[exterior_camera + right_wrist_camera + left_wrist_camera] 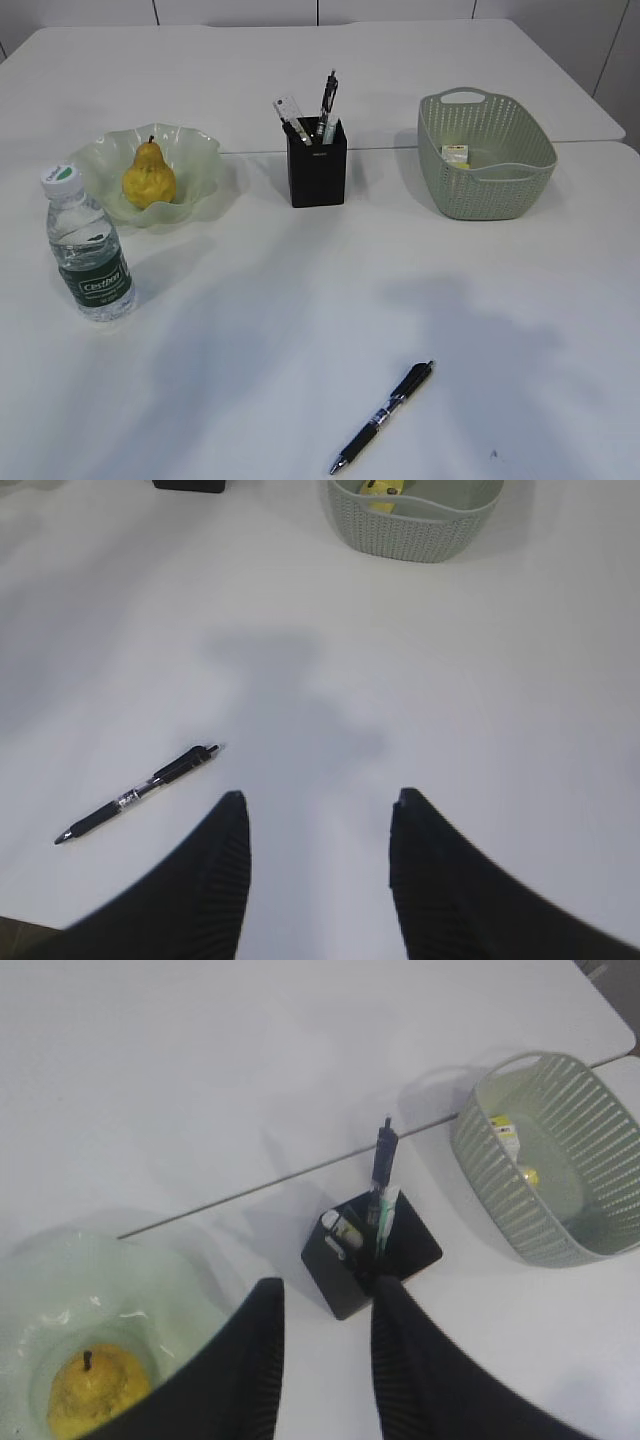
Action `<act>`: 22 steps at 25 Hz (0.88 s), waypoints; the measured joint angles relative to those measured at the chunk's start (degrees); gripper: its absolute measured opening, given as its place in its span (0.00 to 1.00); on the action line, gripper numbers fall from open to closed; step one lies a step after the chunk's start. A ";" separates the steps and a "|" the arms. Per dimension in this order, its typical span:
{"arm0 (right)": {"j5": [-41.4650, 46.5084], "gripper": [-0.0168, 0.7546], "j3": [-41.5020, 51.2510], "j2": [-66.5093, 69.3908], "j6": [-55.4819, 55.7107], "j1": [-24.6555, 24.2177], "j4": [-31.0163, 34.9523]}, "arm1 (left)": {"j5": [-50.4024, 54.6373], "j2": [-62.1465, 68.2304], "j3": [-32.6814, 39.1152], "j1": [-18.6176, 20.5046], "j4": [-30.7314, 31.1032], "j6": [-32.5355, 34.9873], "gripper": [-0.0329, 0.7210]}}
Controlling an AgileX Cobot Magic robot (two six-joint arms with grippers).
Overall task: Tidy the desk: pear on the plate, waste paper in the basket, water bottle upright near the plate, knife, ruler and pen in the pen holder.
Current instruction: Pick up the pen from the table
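The yellow pear (pixel 149 177) lies in the pale green plate (pixel 203 152). To the plate's left the water bottle (pixel 88 250) stands upright. The black pen holder (pixel 317 165) holds a dark pen (pixel 328 98) and the clear ruler (pixel 288 108); I cannot pick out the knife among them. Waste paper (pixel 456 154) lies in the basket (pixel 500 195). A black pen (pixel 384 417) lies on the desk near the front edge. My left gripper (pixel 328 1285) hangs open and empty above the desk, short of the pen holder (pixel 340 1285). My right gripper (pixel 320 797) is open and empty, with the loose pen (pixel 138 793) to its left.
Both arms are out of the exterior view; only their shadows fall on the white desk (pixel 300 300). A seam (pixel 250 152) runs across the tabletop behind the plate and holder. The basket (pixel 415 530) sits far ahead of the right gripper.
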 joint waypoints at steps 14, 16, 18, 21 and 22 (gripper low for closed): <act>-0.16 0.50 0.00 0.00 0.00 0.00 1.30 | 0.00 -8.32 22.37 -3.55 4.82 0.69 0.33; -0.25 0.50 0.00 0.00 0.00 0.00 2.15 | 0.00 -10.34 24.12 -4.36 5.36 0.69 0.33; -0.25 0.50 0.00 0.00 0.00 0.00 2.52 | 0.00 -11.99 25.51 -4.90 5.71 0.69 0.33; -0.15 0.50 0.00 0.00 0.00 0.00 2.52 | -0.10 -14.73 28.68 -5.52 6.15 0.69 0.33; -0.15 0.50 0.00 0.00 0.00 0.00 2.52 | -0.10 -15.58 30.17 -5.76 6.22 0.69 0.33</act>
